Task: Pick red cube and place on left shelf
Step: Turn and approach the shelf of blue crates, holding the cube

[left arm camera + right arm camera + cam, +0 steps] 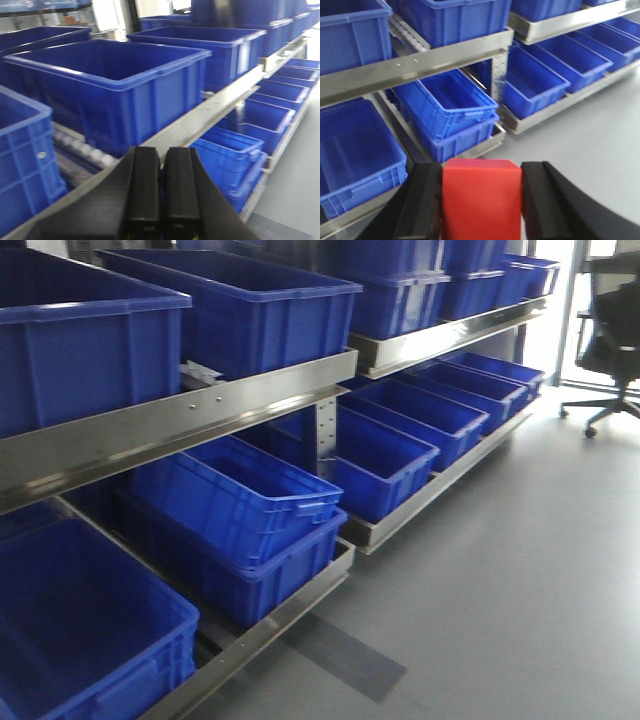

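Now the red cube (480, 192) is squeezed tight between the two black fingers (422, 202) of the right gripper (481, 215). It is held up in the air, well apart from the left shelf (420, 65). Big blue crates (447, 107) are seen on the shelf, and the grey floor (590, 130) beside it. The left gripper (161, 195) is pressed together, fingers touching, near the steel rail (210, 112).
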